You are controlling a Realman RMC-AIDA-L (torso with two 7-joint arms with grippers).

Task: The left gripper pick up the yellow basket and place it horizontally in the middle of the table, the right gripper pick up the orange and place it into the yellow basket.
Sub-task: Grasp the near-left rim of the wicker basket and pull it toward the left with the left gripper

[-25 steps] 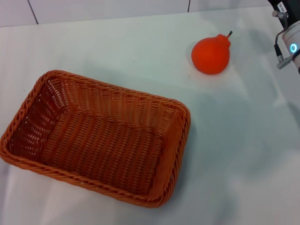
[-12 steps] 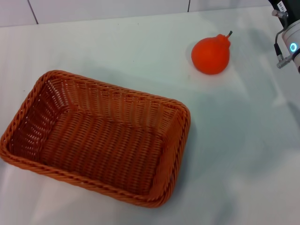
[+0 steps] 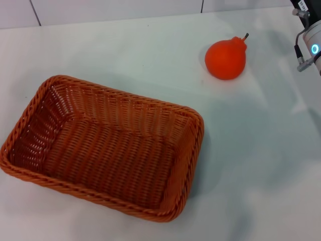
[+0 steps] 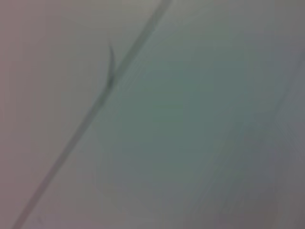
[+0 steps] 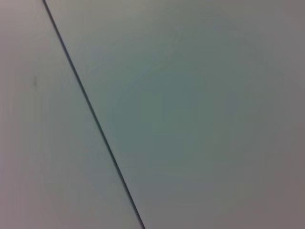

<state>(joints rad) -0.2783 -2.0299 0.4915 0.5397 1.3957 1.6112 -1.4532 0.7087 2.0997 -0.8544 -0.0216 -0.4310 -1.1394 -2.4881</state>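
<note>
Nothing has moved except the left gripper, out of view; its grip can't be told. Round, stemmed, the orange sits apart from the empty woven basket (image 3: 103,145).

Rough woven wicker basket (image 3: 103,150); smooth matt orange (image 3: 225,58)

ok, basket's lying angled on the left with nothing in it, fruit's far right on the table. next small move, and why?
Probably bring the left hand, not in view in any picture, down toward the shallow orange-brown woven wicker basket: it sits skewed and left of centre, nothing gripping it. The round bright orange fruit rests apart on the white table; the right hand's silver wrist waits at the right edge.
</note>
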